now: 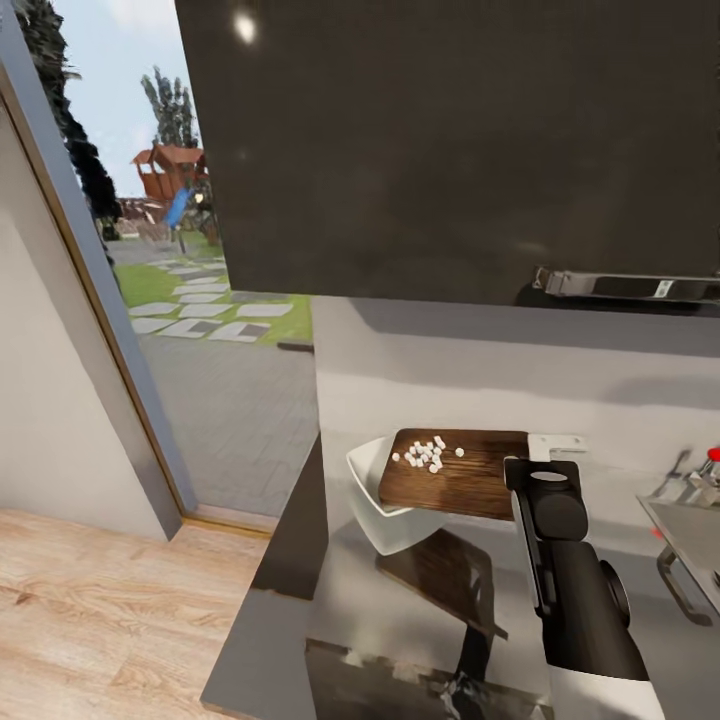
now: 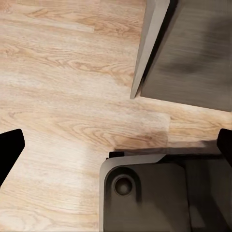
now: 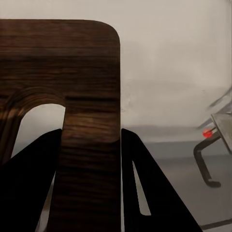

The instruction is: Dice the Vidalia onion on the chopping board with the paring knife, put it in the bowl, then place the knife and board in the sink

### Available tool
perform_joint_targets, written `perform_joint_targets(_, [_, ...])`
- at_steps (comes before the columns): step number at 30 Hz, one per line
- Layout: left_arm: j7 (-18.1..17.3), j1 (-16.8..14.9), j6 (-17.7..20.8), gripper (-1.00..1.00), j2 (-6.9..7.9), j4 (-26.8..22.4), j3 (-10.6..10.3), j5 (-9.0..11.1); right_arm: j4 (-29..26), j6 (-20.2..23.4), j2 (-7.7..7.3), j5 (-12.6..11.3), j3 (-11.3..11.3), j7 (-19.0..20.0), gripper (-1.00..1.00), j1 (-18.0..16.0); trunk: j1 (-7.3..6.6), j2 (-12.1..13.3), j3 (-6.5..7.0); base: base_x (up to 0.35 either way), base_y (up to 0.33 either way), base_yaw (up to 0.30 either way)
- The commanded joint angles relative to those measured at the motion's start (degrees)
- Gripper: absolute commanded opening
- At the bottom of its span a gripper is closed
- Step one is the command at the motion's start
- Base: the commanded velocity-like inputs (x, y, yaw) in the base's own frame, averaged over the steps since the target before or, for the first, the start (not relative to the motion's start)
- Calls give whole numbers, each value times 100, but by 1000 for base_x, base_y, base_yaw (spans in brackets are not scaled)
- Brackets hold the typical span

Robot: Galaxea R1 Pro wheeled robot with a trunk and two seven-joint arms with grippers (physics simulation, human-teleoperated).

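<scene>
Dark brown grained chopping board [image 1: 470, 480]; white onion cubes [image 1: 427, 455]; white bowl [image 1: 385, 505]; pale wood floor [image 2: 67, 96].

Head camera high, facing down over grey glossy counter [image 1: 400, 600], right wrist camera close behind brown wooden chopping board [image 3: 72, 96], shared with head view, left wrist camera facing pale wood floor [image 2: 63, 96].

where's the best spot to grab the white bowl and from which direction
Take the bowl by its near rim, coming from above and from its window-side, jaws straddling the thin wall. The chopping board, held by the right gripper, hangs over its far, sink-side part, so only the near and window-side rim is open.
</scene>
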Motion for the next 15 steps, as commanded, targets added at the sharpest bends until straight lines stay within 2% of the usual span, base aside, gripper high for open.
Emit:
perform_joint_targets(1, [0, 0, -11, 100, 6, -4, -13, 40, -3, 16, 3, -48, 1, -52, -100, -6, 4, -12, -2, 6, 0, 0])
perform_joint_targets(7, [0, 0, -11, 100, 6, -12, -13, 40, -3, 22, 11, -48, 12, -55, -100, -6, 4, -12, 52, 13, 0, 0])
perform_joint_targets(15, [0, 0, -11, 100, 6, -13, -13, 40, 6, 31, 12, -48, 170, -60, -100, -6, 4, -12, 110, 5, 0, 0])
